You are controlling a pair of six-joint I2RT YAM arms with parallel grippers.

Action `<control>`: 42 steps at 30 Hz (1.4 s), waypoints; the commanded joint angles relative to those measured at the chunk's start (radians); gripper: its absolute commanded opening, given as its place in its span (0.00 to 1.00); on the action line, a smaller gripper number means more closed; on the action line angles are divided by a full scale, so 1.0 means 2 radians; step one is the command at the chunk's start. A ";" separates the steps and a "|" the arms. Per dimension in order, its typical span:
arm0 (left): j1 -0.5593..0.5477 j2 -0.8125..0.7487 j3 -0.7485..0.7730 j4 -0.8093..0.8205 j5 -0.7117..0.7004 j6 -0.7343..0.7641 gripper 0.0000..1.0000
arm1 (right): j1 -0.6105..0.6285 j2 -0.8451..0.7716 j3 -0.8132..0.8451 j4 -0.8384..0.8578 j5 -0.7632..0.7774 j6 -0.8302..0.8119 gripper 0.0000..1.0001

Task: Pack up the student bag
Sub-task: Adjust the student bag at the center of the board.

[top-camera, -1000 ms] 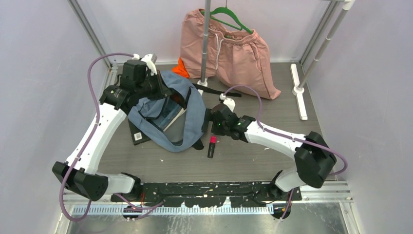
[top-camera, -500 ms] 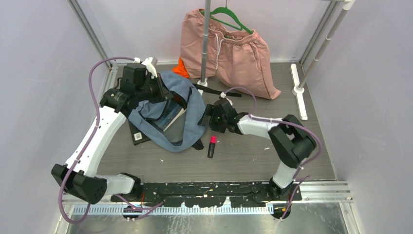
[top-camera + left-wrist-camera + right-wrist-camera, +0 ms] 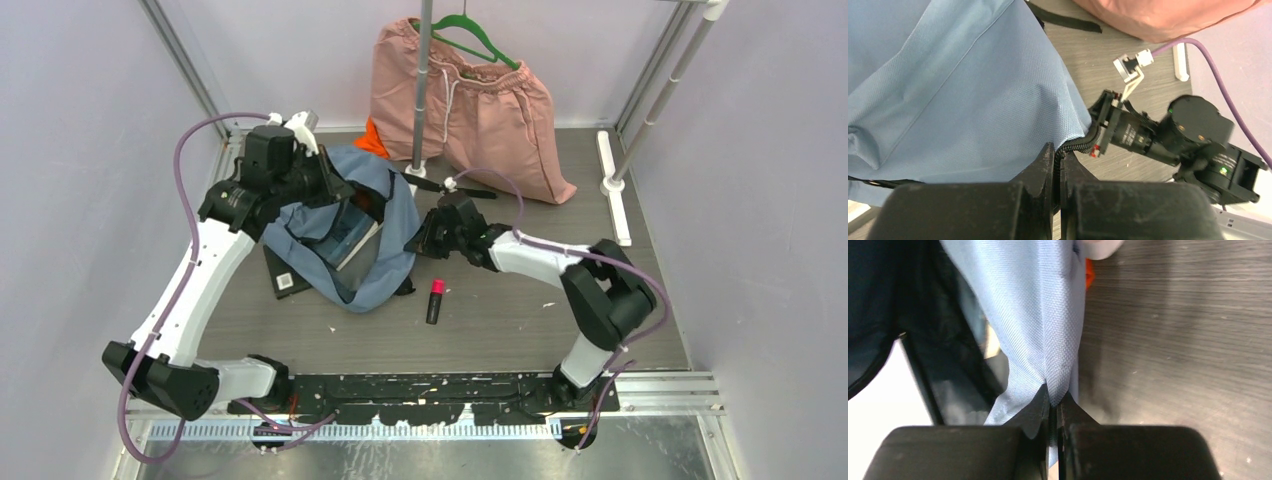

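Note:
The student bag [image 3: 390, 200], soft grey-blue fabric, lies open at the left middle of the table, its dark lining [image 3: 923, 340] showing. My left gripper [image 3: 350, 192] is shut on the black zipper edge [image 3: 1083, 145] at the bag's upper rim. My right gripper [image 3: 413, 243] is shut on a fold of the blue fabric [image 3: 1043, 315] at the bag's right rim. In the left wrist view the bag [image 3: 948, 90] fills the left side, with the right gripper [image 3: 1105, 122] just beyond its edge. A book [image 3: 345, 238] sits inside the opening.
A black booklet [image 3: 283, 277] lies partly under the bag. A pink-capped marker [image 3: 435, 300] rests on the table right of the bag. Pink shorts [image 3: 480, 100] on a green hanger [image 3: 470, 30], an orange cloth [image 3: 372, 140] and a metal pole [image 3: 424, 90] stand behind.
My right gripper has moved left to the bag's right rim and shut on the fabric. The rim has drawn in a little. The left gripper keeps its hold.

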 commanded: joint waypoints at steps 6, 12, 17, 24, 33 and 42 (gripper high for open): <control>0.000 -0.012 0.116 0.054 0.074 -0.031 0.00 | 0.010 -0.202 0.009 -0.095 -0.027 -0.073 0.01; -0.001 -0.021 0.111 0.075 0.086 -0.043 0.00 | 0.022 -0.282 -0.051 -0.129 -0.005 -0.120 0.01; -0.001 -0.018 0.076 0.075 0.068 -0.042 0.00 | 0.046 -0.271 -0.061 -0.147 -0.053 -0.143 0.01; -0.001 -0.019 0.079 0.068 0.061 -0.037 0.00 | 0.083 -0.272 -0.064 -0.151 -0.050 -0.157 0.01; 0.004 0.018 0.162 0.000 -0.019 0.031 0.00 | 0.082 -0.196 0.005 -0.133 -0.016 -0.173 0.01; 0.041 0.094 0.358 -0.033 -0.110 0.091 0.00 | 0.083 0.018 0.168 -0.015 -0.061 -0.132 0.01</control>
